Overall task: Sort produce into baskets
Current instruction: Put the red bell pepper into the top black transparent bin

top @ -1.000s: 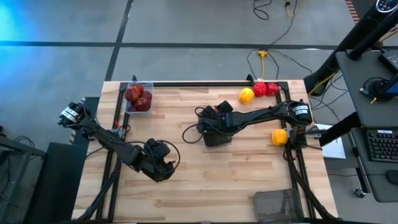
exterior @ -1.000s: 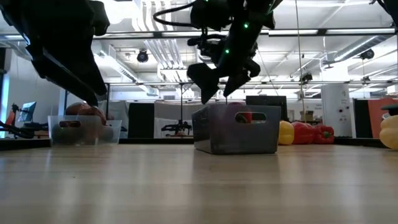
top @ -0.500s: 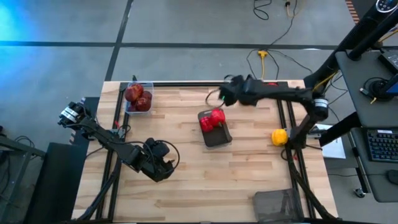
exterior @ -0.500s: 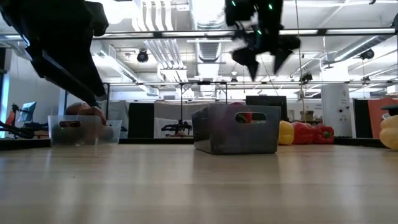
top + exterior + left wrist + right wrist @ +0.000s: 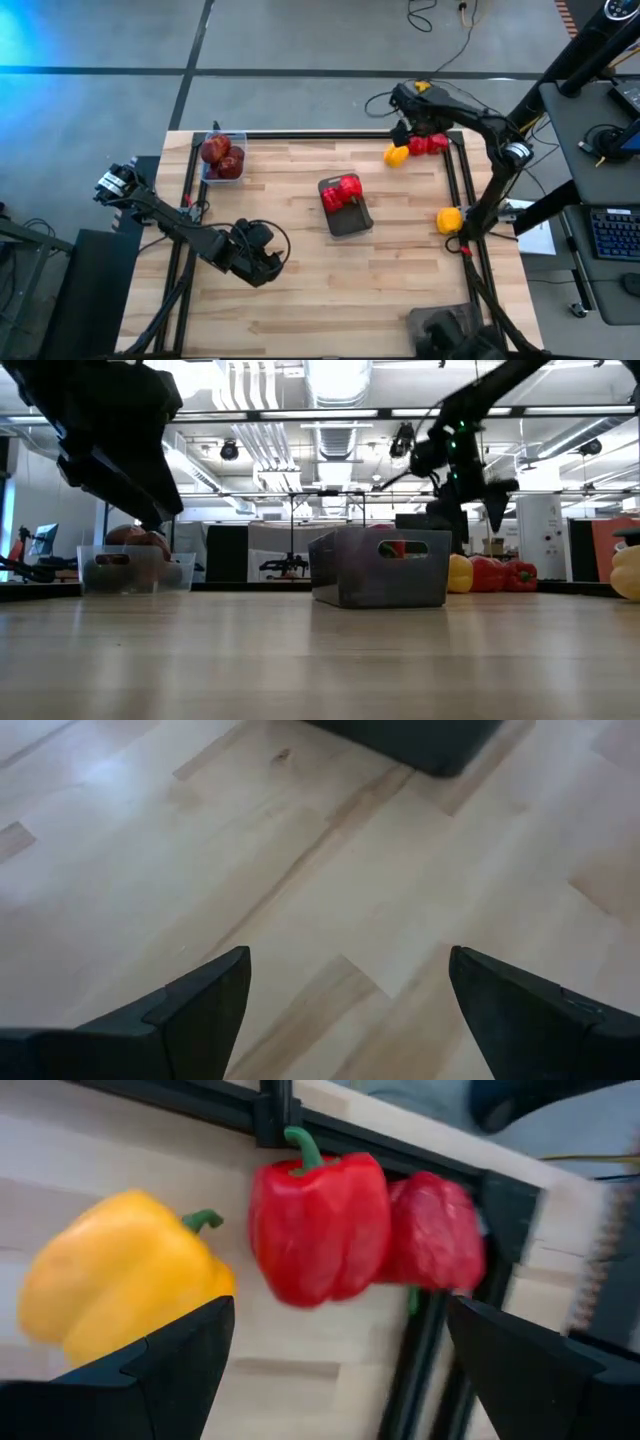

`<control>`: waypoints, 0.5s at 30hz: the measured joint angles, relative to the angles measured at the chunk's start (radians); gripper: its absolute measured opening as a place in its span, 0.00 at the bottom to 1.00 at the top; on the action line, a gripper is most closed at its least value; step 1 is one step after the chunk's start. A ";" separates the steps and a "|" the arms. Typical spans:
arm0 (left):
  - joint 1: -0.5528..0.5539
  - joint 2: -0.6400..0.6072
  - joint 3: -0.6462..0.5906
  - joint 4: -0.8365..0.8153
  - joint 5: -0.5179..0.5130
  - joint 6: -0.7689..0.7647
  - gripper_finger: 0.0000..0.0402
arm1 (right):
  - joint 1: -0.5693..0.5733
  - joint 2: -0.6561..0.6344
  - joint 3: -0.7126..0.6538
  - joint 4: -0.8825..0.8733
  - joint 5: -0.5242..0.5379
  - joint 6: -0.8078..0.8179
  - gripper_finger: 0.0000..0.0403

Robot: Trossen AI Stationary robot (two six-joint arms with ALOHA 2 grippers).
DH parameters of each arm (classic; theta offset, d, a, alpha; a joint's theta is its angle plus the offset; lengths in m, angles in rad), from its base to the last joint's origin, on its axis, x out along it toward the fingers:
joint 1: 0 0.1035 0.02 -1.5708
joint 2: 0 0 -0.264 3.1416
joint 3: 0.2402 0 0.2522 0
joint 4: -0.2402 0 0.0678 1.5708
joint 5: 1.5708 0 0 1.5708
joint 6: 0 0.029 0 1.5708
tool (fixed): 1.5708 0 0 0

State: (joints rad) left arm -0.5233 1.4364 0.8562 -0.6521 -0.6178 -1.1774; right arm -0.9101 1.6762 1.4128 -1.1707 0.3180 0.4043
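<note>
Closest to me, the left gripper (image 5: 262,262) just hangs low over bare table (image 5: 400,280), fingers apart with nothing between them. A mesh basket (image 5: 445,325) sits at the near right edge. Mid-table, the other mesh bin (image 5: 347,215) has two red peppers (image 5: 342,191) in it, and one yellow pepper (image 5: 449,219) sits off to the right. Far left, the clear bin (image 5: 222,165) holds apples (image 5: 217,151). At the far right corner the right gripper (image 5: 405,130) hovers spread wide and empty over a yellow pepper by the rail (image 5: 120,1275) and two red peppers (image 5: 318,1230).

Pale wooden desk (image 5: 400,260) with a smooth matt grain; glossy red pepper (image 5: 318,1215); clear plastic bin (image 5: 135,570); dark grey mesh basket (image 5: 380,568).
</note>
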 joint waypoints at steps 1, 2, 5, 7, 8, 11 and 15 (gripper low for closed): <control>0.009 0.000 0.000 0.000 0.000 -0.002 0.81 | -0.022 0.013 0.000 0.016 -0.039 -0.022 0.89; 0.019 0.000 0.000 0.000 0.000 -0.002 0.81 | -0.040 0.027 0.000 0.027 -0.061 -0.043 0.89; 0.047 0.000 0.000 0.000 0.005 -0.003 0.81 | -0.070 0.061 0.000 0.049 -0.053 -0.098 0.89; 0.065 0.000 0.000 0.002 0.006 -0.003 0.81 | -0.091 0.076 0.000 0.072 -0.086 -0.125 0.89; 0.075 0.000 0.000 0.004 0.006 -0.003 0.81 | -0.102 0.088 0.000 0.083 -0.113 -0.140 0.89; 0.108 0.000 0.000 0.007 0.006 0.012 0.81 | -0.121 0.126 0.000 0.102 -0.134 -0.173 0.89; 0.139 0.000 0.000 0.017 0.006 0.048 0.81 | -0.132 0.178 0.000 0.114 -0.153 -0.180 0.89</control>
State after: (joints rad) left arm -0.3847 1.4364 0.8558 -0.6351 -0.6113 -1.1291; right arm -1.0421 1.8539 1.4124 -1.0572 0.1645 0.2243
